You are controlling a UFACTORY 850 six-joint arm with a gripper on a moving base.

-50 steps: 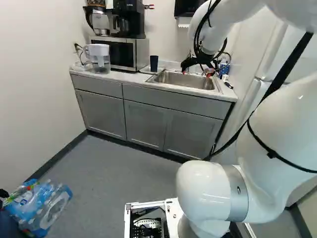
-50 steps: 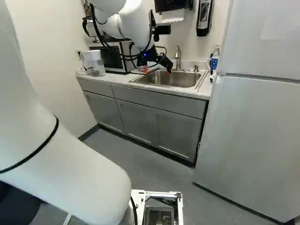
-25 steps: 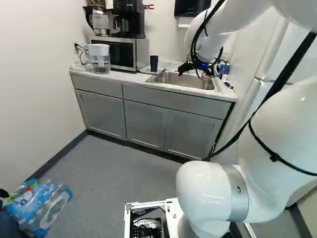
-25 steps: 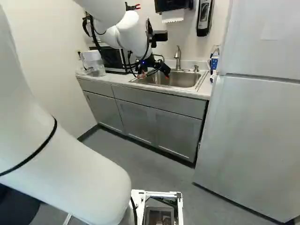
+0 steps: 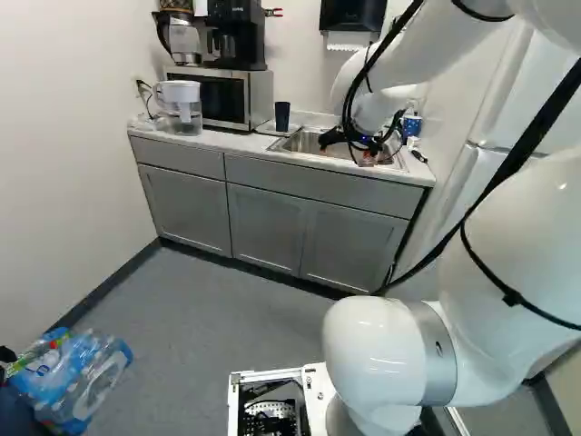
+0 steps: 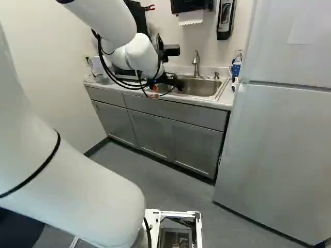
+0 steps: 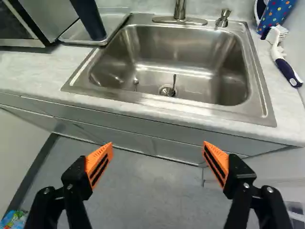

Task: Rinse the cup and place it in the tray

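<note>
Black gripper [image 6: 166, 90] near the stainless steel sink [image 7: 190, 109], fingers spread wide with nothing between, dark blue tumbler [image 7: 89, 19] upright on metal tray [image 7: 72, 34] beside sink, brush [image 7: 286, 67] opposite.

White arm [image 5: 526, 218] extended forward, forearm [image 5: 427, 50] slanting down, fingers [image 5: 330, 139] wide apart

a black coffee maker [image 5: 241, 44] sits on the microwave [image 5: 213, 98], with a clear pitcher [image 5: 184, 111] just beside it.
</note>
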